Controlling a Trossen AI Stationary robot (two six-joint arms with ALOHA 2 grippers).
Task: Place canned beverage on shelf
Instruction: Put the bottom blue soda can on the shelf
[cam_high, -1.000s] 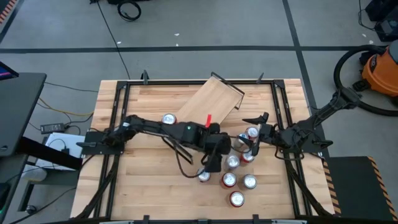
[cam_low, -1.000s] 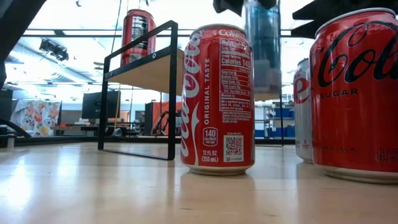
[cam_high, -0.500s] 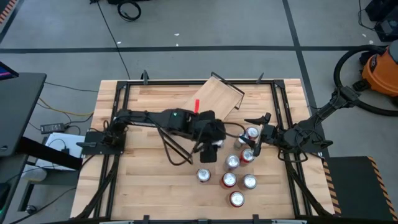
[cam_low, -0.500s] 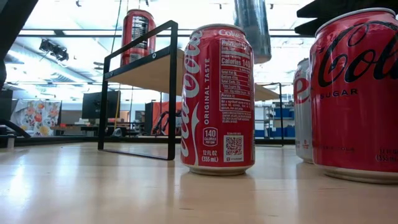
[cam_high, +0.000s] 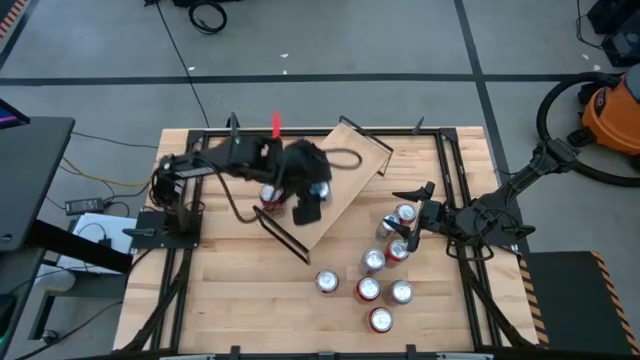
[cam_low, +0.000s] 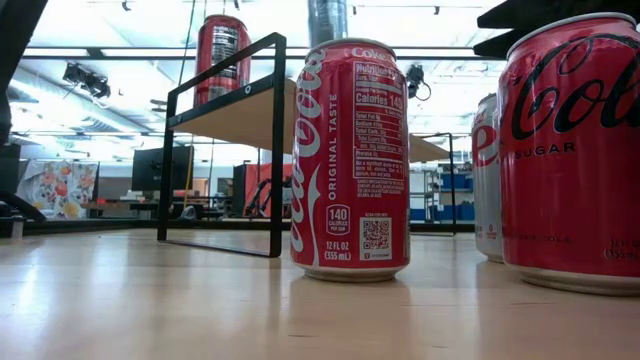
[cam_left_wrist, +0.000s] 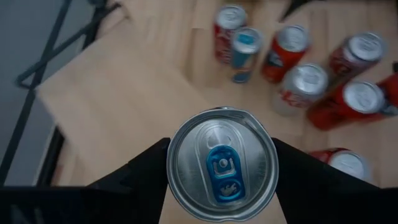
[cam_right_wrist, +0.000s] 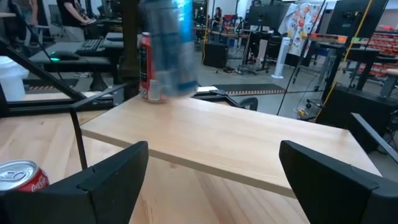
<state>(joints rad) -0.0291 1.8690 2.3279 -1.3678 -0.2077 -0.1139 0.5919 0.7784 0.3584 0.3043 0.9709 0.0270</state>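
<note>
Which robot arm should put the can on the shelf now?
The left. Its left gripper already holds the can above the shelf. The right gripper is open, beside the table's cans.

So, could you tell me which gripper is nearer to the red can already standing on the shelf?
Left. The left gripper, shut on a silver can, hangs over the shelf right beside the red can. The right gripper waits open, off the shelf's other side.

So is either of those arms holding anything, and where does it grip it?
The left gripper holds a silver-topped can by its sides, near the top. The right gripper holds nothing.
</note>
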